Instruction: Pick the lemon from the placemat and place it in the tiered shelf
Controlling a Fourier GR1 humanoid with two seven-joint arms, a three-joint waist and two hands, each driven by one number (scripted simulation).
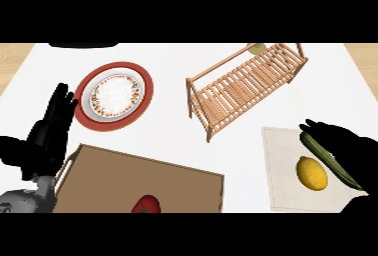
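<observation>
Nearest the lens, right hand (343, 147): a black shape just right of the lemon (312, 173) and apart from it; cannot tell whether spread or closed. Lemon lying on the pale placemat (284, 170). Green cucumber (330, 161) just right of the lemon, partly hidden by the hand. Wooden tiered shelf (244, 87) up-left of the lemon, well apart, set askew on the white desk (177, 135). Brown box (148, 172) left of the lemon, holding a red tomato (146, 204). Red-rimmed plate (100, 124) far up-left. Left hand (48, 135) resting far left, fingers straight and spread. Wood floor (15, 55) beyond the desk's edge.
</observation>
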